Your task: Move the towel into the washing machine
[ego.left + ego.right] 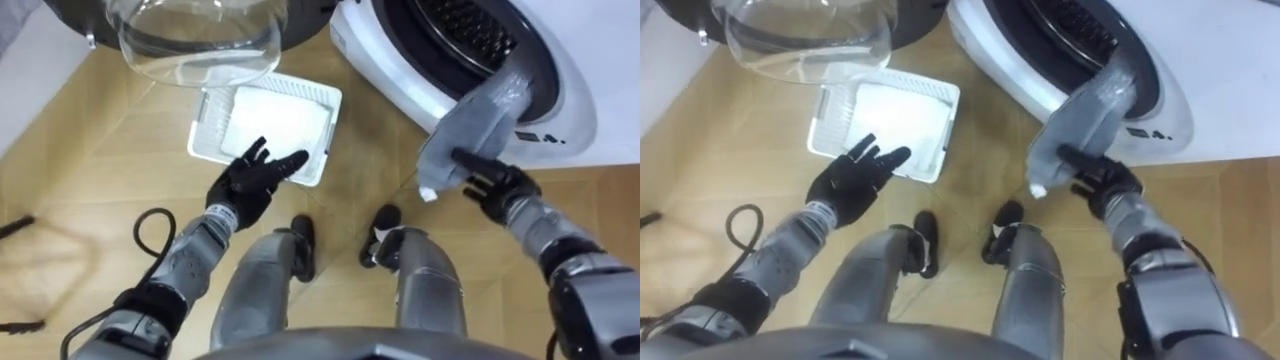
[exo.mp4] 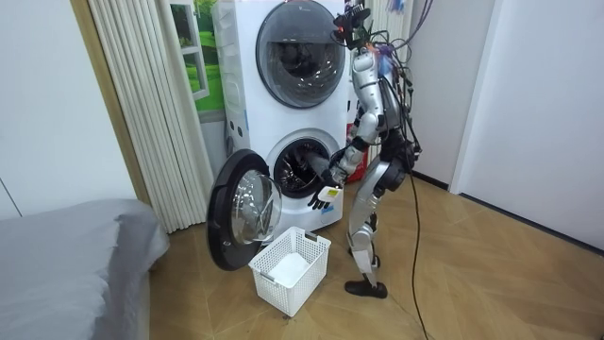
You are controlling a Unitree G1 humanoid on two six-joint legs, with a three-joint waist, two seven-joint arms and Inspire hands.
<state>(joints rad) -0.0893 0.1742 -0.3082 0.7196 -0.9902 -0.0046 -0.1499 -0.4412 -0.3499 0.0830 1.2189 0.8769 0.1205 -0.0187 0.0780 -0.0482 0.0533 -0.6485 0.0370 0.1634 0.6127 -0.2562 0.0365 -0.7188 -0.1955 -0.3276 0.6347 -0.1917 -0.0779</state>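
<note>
Now the right hand [image 1: 497, 186], fingers clenched on the grey towel [image 1: 478, 120], holds it draped over the washing machine's [image 1: 385, 62] drum rim, far right. Push it well inside before letting go. The left hand [image 1: 250, 182] hovers, fingers released, over the basket [image 1: 202, 128].

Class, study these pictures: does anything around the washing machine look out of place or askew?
The grey towel is draped over the lip of the washing machine's open drum, its lower end dangling outside, gripped by the right hand. Nothing else stands out.
</note>
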